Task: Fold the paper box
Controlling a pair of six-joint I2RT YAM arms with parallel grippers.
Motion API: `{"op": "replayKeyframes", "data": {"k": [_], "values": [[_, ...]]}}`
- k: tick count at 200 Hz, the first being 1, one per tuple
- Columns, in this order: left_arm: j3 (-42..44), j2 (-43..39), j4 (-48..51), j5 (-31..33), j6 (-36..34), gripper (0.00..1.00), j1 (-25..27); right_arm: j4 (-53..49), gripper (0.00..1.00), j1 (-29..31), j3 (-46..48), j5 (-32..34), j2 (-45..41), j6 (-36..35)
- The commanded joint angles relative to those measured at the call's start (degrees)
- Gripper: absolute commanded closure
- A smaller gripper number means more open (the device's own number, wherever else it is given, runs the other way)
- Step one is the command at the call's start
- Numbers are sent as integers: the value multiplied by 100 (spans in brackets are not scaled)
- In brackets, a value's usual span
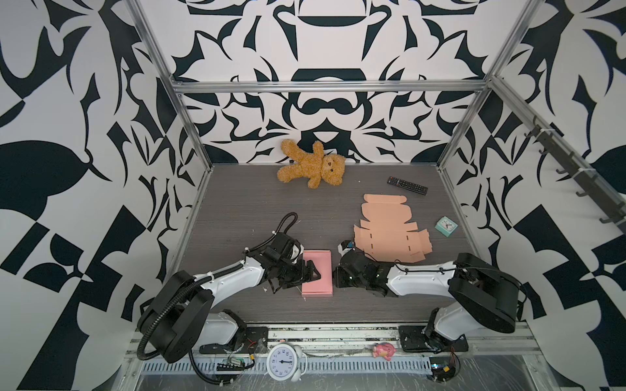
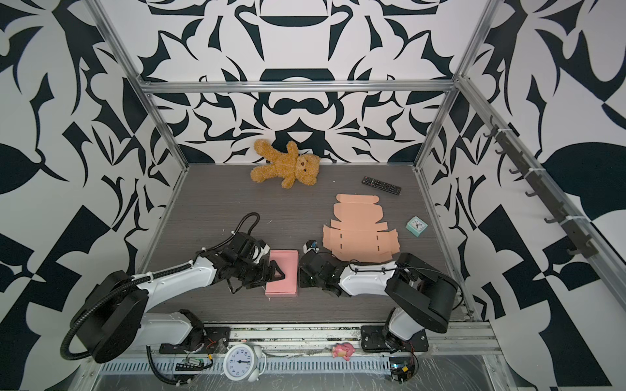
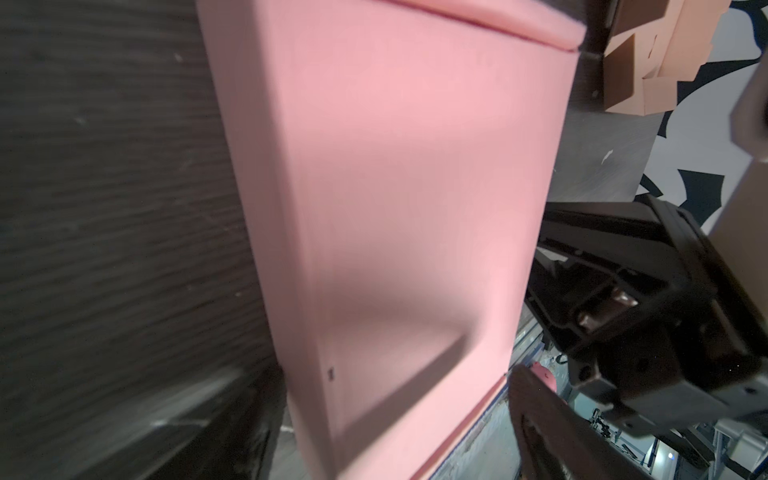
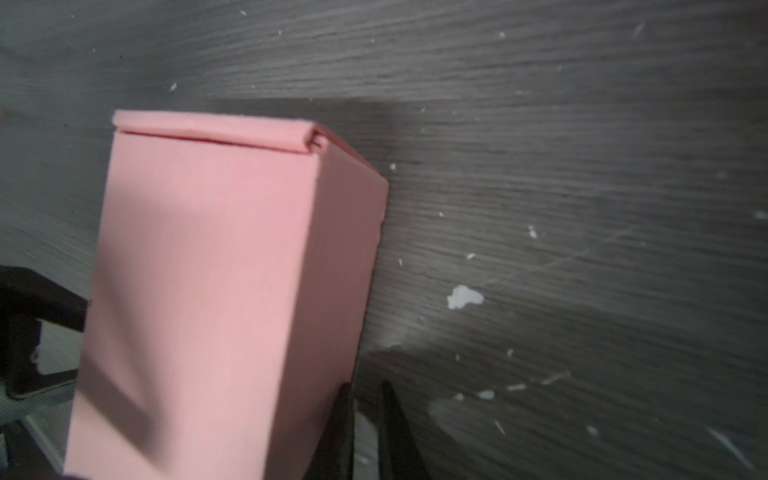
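Since the box (image 1: 323, 262) sits closed on the table (image 1: 237, 210) between both arms, we judge the left gripper (image 1: 299, 279), jaws wide, hovers over its top to press it, while the right gripper (image 4: 365, 386), jaws nearly shut and empty, braces its side.

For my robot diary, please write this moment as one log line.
pink box: folded shut | left pincer: open over it | right pincer: shut beside it

A: The pink paper box (image 1: 325, 270)?
B: Smooth, matt paperboard. The tabletop (image 1: 244, 210) looks like dark wood-grain laminate, scuffed and flecked.
A: The teddy bear (image 1: 313, 166)?
B: Shaggy plush. The arm shells (image 1: 420, 279) are glossy white plastic.
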State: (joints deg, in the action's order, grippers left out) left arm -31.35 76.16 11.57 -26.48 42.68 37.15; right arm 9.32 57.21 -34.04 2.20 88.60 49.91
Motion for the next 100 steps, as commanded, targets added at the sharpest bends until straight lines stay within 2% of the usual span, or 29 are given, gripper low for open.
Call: {"op": "replayKeyframes", "data": {"k": [1, 52, 100], "values": [[-187, 53, -168, -59, 74, 14, 21, -28, 86, 87, -182, -52, 117, 62], [-222, 151, -294, -120, 101, 14, 47, -70, 86, 237, -349, -54, 206, 72], [13, -106, -90, 121, 101, 13, 38, -827, 86, 269, -129, 439, -253, -10]]}}
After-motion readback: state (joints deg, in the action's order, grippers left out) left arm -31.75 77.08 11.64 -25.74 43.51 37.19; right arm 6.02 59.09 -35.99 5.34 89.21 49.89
